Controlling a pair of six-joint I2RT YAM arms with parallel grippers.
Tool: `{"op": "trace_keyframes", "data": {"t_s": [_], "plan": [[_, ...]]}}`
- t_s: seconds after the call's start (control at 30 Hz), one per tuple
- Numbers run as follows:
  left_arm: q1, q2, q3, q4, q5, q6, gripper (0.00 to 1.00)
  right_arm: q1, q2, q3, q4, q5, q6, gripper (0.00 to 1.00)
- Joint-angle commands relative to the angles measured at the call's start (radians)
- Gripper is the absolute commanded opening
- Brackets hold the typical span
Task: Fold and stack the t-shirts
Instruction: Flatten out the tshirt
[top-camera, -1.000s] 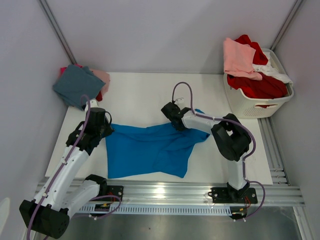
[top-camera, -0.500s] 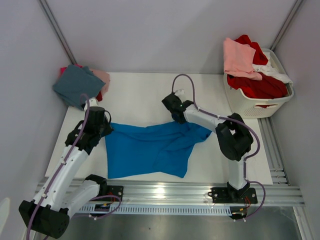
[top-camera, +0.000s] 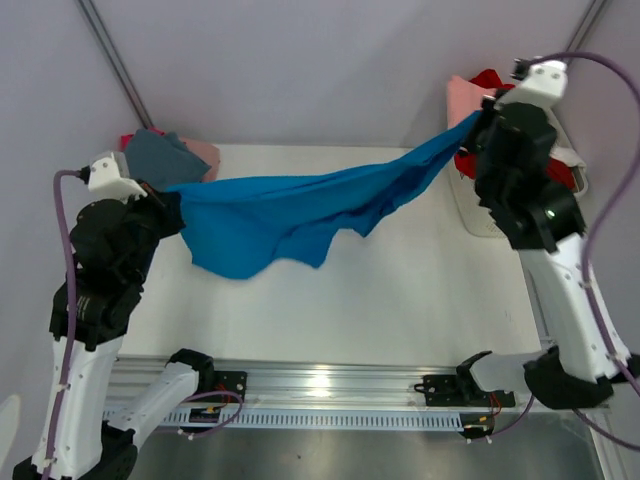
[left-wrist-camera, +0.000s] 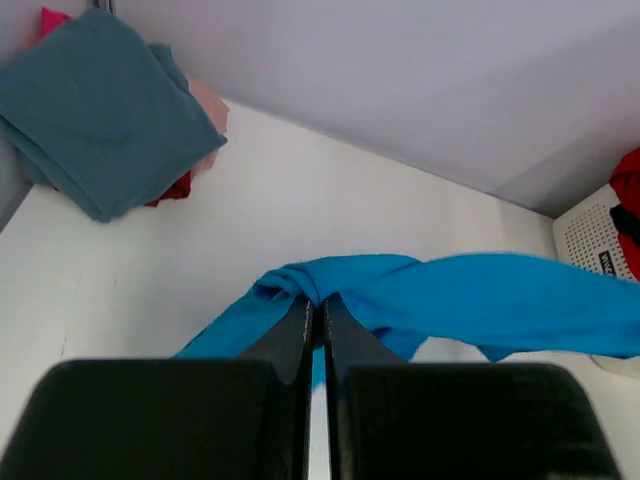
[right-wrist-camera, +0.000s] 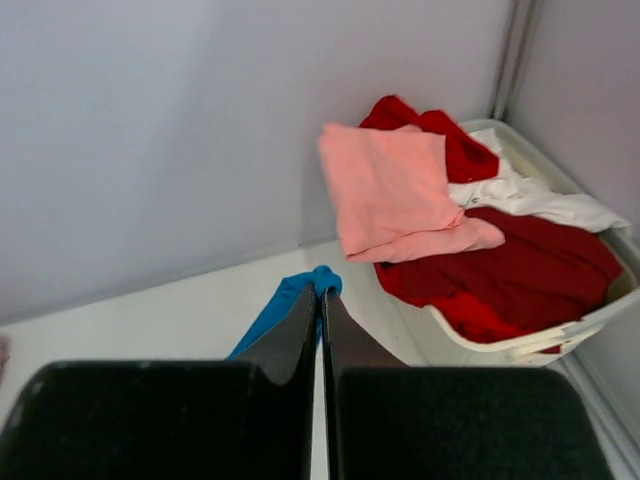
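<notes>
White plastic laundry basket (right-wrist-camera: 540, 338) at the far right corner of a white table (top-camera: 400, 290), grey walls (top-camera: 300, 70) behind

From above, the right arm (top-camera: 520, 170) is covering most of the basket (top-camera: 467, 212), and the left arm (top-camera: 110, 240) is hiding the near edge of the folded stack (top-camera: 165, 158). Both arms are concealing the gripped ends of the blue shirt (top-camera: 290, 205).

Left arm (top-camera: 85, 330) and right arm (top-camera: 575, 290) match: white link shells, bulky black joint housings, white wrist caps. Lilac cable (top-camera: 60, 220) along each. Black base brackets (top-camera: 445, 385), flat black fingers (left-wrist-camera: 290, 340).
</notes>
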Motion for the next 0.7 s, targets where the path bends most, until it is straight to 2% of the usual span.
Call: {"op": "trace_keyframes", "data": {"t_s": [0.0, 0.27, 0.43, 0.53, 0.6, 0.63, 0.67], "plan": [[0.009, -0.021, 0.058, -0.052, -0.02, 0.059, 0.01, 0.004, -0.105, -0.091, 0.023, 0.056, -0.078, 0.0], [0.009, -0.059, 0.026, -0.06, 0.081, -0.013, 0.01, 0.003, -0.181, -0.128, 0.014, 0.023, -0.073, 0.0], [0.009, -0.124, -0.033, -0.051, 0.223, -0.071, 0.05, 0.003, -0.205, -0.12, 0.0, -0.037, -0.049, 0.0], [0.009, -0.179, -0.086, -0.045, 0.312, -0.118, 0.04, 0.003, -0.213, -0.126, -0.001, -0.054, -0.045, 0.0], [0.008, -0.236, -0.174, -0.022, 0.4, -0.158, 0.02, 0.003, -0.215, -0.155, 0.012, -0.048, -0.047, 0.0], [0.008, -0.254, -0.195, -0.022, 0.409, -0.18, 0.03, 0.003, -0.215, -0.166, 0.016, -0.045, -0.047, 0.0], [0.006, -0.273, -0.279, -0.026, 0.411, -0.233, 0.01, 0.004, -0.215, -0.175, 0.016, -0.047, -0.045, 0.0]]}}
